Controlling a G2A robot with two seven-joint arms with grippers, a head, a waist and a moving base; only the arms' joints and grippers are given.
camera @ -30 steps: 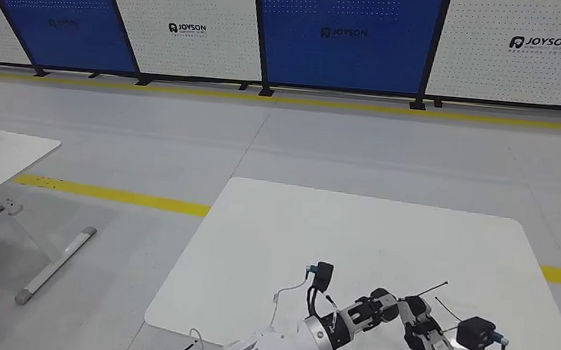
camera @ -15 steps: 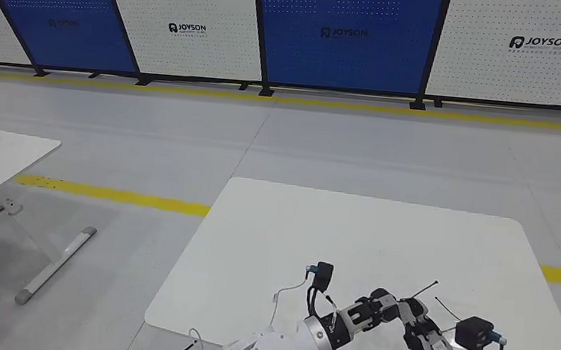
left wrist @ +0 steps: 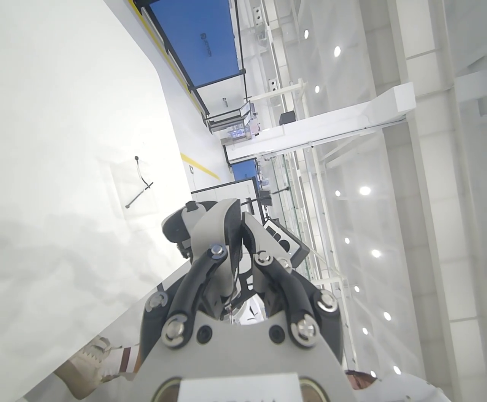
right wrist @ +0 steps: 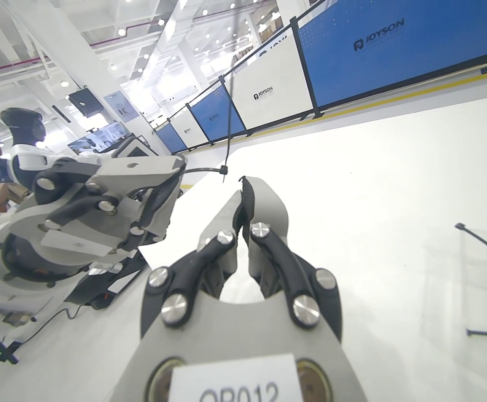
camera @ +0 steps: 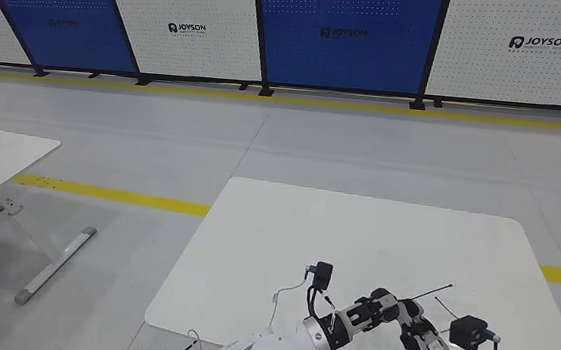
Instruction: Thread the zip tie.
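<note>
A black zip tie point(right wrist: 228, 114) is held in my left gripper point(right wrist: 182, 169), which is shut on its strap. The tie's head point(right wrist: 224, 172) hangs just off the fingertips and the thin tail rises steeply from it. In the top view the tie point(camera: 431, 292) sticks out over the white table point(camera: 356, 232) near its front edge. My right gripper point(right wrist: 242, 186) is shut with nothing visible between its fingers, close beside the tie's head and a little short of it. In the left wrist view my left gripper point(left wrist: 241, 219) has its fingers pressed together.
Loose black zip ties point(left wrist: 140, 184) lie flat on the table to the right of both grippers, with two zip ties point(right wrist: 471, 233) seen from the right wrist and one in the top view point(camera: 445, 308). Blue and white partition panels point(camera: 343, 30) stand far behind.
The free end of the held zip tie has swung slightly in the top view. The right wrist has shifted a little toward the left arm.
</note>
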